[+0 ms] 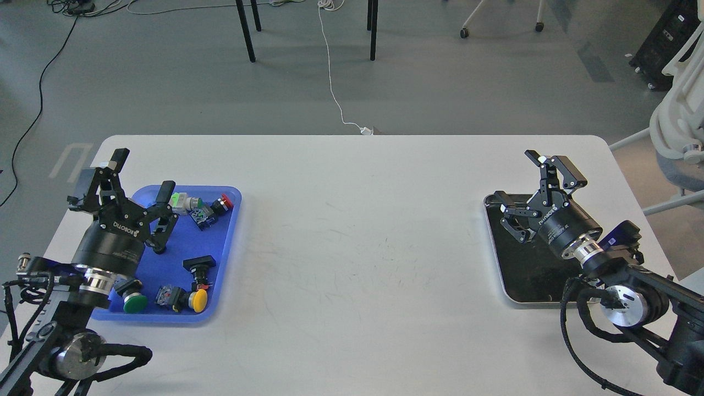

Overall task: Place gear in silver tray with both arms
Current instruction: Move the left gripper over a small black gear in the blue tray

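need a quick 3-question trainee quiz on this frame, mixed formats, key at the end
1. True or false: the silver tray already holds a part.
2. The left claw is: A) shut on a part B) open above the blue tray C) resting on the bare table.
3. Fill in: the yellow-capped button lies in the ___ tray.

Key:
1. False; its dark floor shows no part, only the open right claw over it.
2. B.
3. Blue.
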Controlling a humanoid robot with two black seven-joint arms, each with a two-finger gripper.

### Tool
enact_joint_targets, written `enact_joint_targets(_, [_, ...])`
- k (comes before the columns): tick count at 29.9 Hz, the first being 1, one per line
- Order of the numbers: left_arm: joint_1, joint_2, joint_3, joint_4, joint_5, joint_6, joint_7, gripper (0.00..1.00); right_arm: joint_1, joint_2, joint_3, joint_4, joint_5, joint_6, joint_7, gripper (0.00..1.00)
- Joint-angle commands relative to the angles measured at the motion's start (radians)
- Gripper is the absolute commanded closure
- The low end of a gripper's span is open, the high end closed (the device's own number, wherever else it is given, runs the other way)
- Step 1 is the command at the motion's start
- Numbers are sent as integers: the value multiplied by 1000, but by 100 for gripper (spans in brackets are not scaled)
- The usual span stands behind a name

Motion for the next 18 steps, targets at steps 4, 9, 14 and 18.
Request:
enact_joint_targets(4, [-90,181,18,-5,265,-82,-41,2,0,13,-2,1,-1,-2,0,1])
enact_joint_targets(9, [-156,334,46,-5,515,-103,-72,2,-2,15,-3,1,-1,-3,0,1])
enact_joint_targets(14, [-306,512,253,12,834,-97,-78,2,0,13,-5,1,-3,-5,0,1])
enact_joint_targets(18, [-412,566,405,67,1066,-59,-78,2,1,13,-3,1,-3,-5,0,1])
